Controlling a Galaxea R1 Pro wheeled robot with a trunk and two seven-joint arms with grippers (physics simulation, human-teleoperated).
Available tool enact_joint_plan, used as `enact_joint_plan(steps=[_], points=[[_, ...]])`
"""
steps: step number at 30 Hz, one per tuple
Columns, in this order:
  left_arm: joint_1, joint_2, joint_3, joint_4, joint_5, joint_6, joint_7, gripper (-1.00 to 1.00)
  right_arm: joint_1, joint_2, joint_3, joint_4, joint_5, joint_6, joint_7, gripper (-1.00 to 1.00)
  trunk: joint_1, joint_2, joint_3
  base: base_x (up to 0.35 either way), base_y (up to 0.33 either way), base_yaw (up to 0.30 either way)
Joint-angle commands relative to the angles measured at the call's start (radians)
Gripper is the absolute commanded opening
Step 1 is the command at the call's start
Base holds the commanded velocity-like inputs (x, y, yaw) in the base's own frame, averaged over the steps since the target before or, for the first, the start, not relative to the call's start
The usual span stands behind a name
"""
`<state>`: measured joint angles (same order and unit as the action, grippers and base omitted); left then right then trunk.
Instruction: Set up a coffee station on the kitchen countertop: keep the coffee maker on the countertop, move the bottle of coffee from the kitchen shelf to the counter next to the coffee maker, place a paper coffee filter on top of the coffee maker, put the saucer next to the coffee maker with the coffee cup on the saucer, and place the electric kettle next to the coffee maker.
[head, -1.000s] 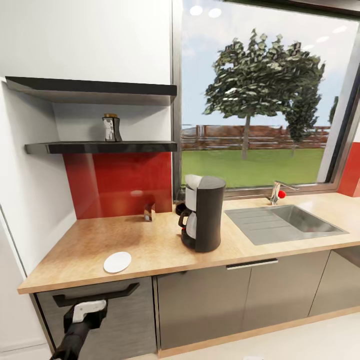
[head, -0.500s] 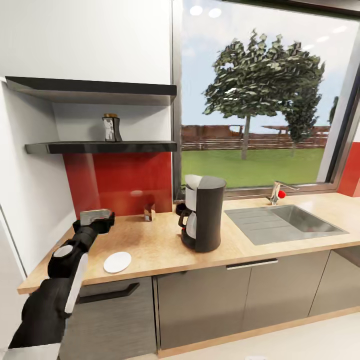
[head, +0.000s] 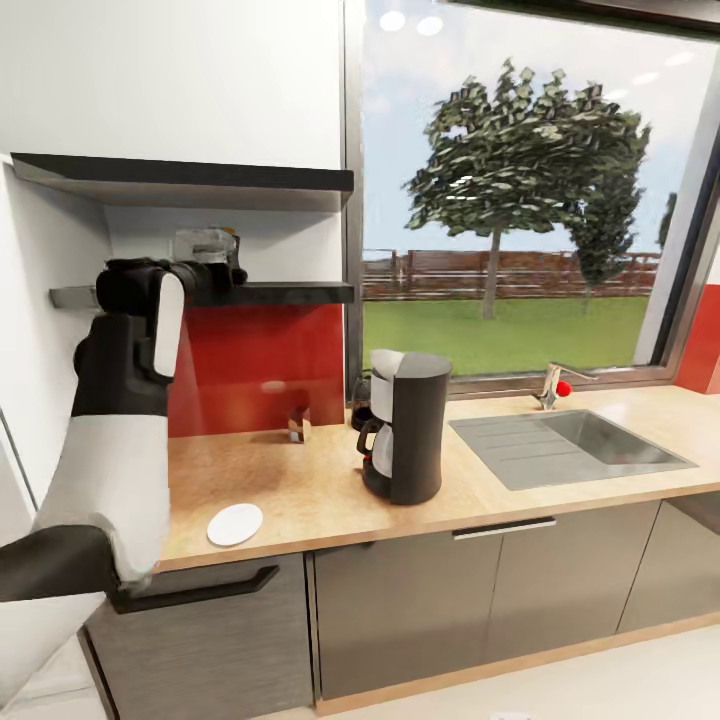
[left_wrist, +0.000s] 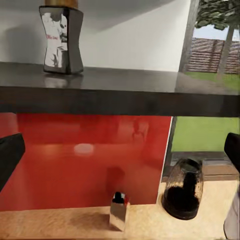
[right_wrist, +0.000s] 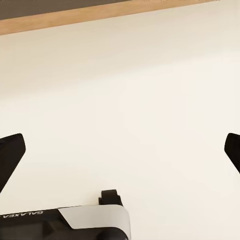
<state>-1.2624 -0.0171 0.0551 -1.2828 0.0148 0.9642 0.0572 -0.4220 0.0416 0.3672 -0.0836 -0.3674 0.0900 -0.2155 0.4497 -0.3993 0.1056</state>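
Sunlit kitchen, tan kitchen countertop (head: 300, 490) running under a big window (head: 520, 200), and all the action is up at the kitchen shelf (head: 290, 293); the left gripper (head: 205, 258) is raised to shelf height, its jaws spread wide, the dark fingertips (left_wrist: 10, 155) sitting at the far edges of the left wrist view with nothing between them; just beyond those jaws the bottle of coffee (left_wrist: 61, 39) stands upright on the shelf, gold lid up, pale label facing out, and the fingers are short of it, not touching; from the head view the gripper mostly covers the jar, so only a sliver shows beside it. Below the shelf, against the red backsplash (head: 250, 365), a small shiny metal object (left_wrist: 119, 214) sits on the counter, and further along toward the window the electric kettle (left_wrist: 183, 189) rests, squat and dark; just in front of the kettle stands the coffee maker (head: 408, 425), tall and black, with the paper coffee filter (head: 383, 362) showing white at its top on the shelf side; the saucer (head: 235, 524) lies flat near the counter's front edge, below the shelf and well apart from the machine; a steel sink (head: 580, 445) lies on the machine's other side. Down low, the right gripper (right_wrist: 120, 150) hangs over pale floor (right_wrist: 130, 90), jaws wide and empty.
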Motion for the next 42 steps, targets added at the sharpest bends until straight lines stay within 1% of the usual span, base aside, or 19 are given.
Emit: enact_joint_plan(steps=[1,2,4,5,6,7,8,10,11,12,13,15,19,28,30,35,42], points=[[-0.057,-0.004,0.001,0.078,-0.001,0.009,0.01,1.0,0.0,0.0,0.009,-0.002,-0.007,0.007,-0.005,1.0,0.0,-0.001,-0.001,0.0,0.0,0.0],[-0.075,-0.004,0.001,0.103,-0.001,0.01,0.016,1.0,0.0,0.0,0.009,-0.002,-0.007,0.007,-0.005,1.0,0.0,-0.001,-0.001,0.0,0.0,0.0],[-0.138,-0.003,0.0,0.201,-0.003,0.012,0.058,1.0,0.0,0.0,0.009,-0.002,-0.007,0.007,-0.005,1.0,0.0,-0.001,-0.001,0.0,0.0,0.0],[-0.18,-0.003,-0.001,0.267,-0.004,0.011,0.106,1.0,0.0,0.0,0.009,-0.002,-0.007,0.007,-0.005,1.0,0.0,-0.001,-0.001,0.0,0.0,0.0],[-0.204,-0.003,-0.002,0.308,-0.005,0.01,0.141,1.0,0.0,0.0,0.009,-0.002,-0.007,0.007,-0.005,1.0,0.0,-0.001,-0.001,0.0,0.0,0.0],[-0.237,0.0,-0.003,0.365,-0.005,0.007,0.184,1.0,0.0,0.0,0.009,-0.002,-0.007,0.007,-0.005,1.0,0.0,-0.001,-0.001,0.0,0.0,0.0],[-0.294,0.005,-0.007,0.46,-0.007,0.002,0.234,1.0,0.0,0.0,0.009,-0.002,-0.005,0.007,-0.004,1.0,0.0,-0.001,-0.001,0.0,0.0,0.0],[-0.293,0.001,-0.009,0.456,-0.011,0.001,0.239,1.0,0.0,0.0,0.009,-0.002,-0.005,0.007,-0.004,1.0,0.0,-0.001,-0.001,0.0,0.0,0.0],[-0.291,-0.001,-0.01,0.45,-0.02,0.001,0.243,1.0,0.0,0.0,0.009,-0.002,-0.005,0.007,-0.004,1.0,0.0,-0.001,-0.001,0.0,0.0,0.0],[-0.289,-0.003,-0.01,0.437,-0.045,0.001,0.25,1.0,0.0,0.0,0.009,-0.002,-0.005,0.007,-0.004,1.0,0.0,-0.001,-0.001,0.0,0.0,0.0],[-0.287,-0.003,-0.008,0.425,-0.061,0.002,0.253,1.0,0.0,0.0,0.009,-0.002,-0.005,0.007,-0.004,1.0,0.0,-0.001,-0.001,0.0,0.0,0.005],[-0.286,-0.003,-0.006,0.414,-0.067,0.002,0.253,1.0,0.0,0.0,0.009,-0.002,-0.005,0.008,-0.004,1.0,0.0,-0.001,-0.002,0.033,0.0,0.055],[-0.285,-0.003,-0.005,0.394,-0.07,0.002,0.251,1.0,0.0,0.0,0.009,-0.001,-0.005,0.008,-0.004,1.0,0.0,-0.001,-0.006,0.227,0.0,0.131],[-0.283,-0.003,-0.004,0.391,-0.068,0.001,0.245,1.0,0.0,0.0,0.009,-0.001,-0.004,0.009,-0.004,1.0,0.0,-0.001,-0.008,0.329,0.0,0.034],[-0.268,-0.003,-0.003,0.391,-0.066,-0.001,0.243,1.0,0.0,0.0,0.009,-0.001,-0.004,0.009,-0.005,1.0,0.0,-0.001,-0.008,0.337,0.0,0.001],[-0.264,-0.003,-0.004,0.39,-0.068,-0.007,0.243,1.0,0.0,0.0,0.009,-0.001,-0.004,0.01,-0.005,1.0,0.0,-0.001,-0.008,0.315,-0.024,0.0],[-0.264,-0.003,-0.004,0.389,-0.069,-0.01,0.245,1.0,0.0,0.0,0.009,-0.001,-0.004,0.01,-0.005,1.0,0.0,-0.001,-0.008,0.05,-0.007,0.0]])
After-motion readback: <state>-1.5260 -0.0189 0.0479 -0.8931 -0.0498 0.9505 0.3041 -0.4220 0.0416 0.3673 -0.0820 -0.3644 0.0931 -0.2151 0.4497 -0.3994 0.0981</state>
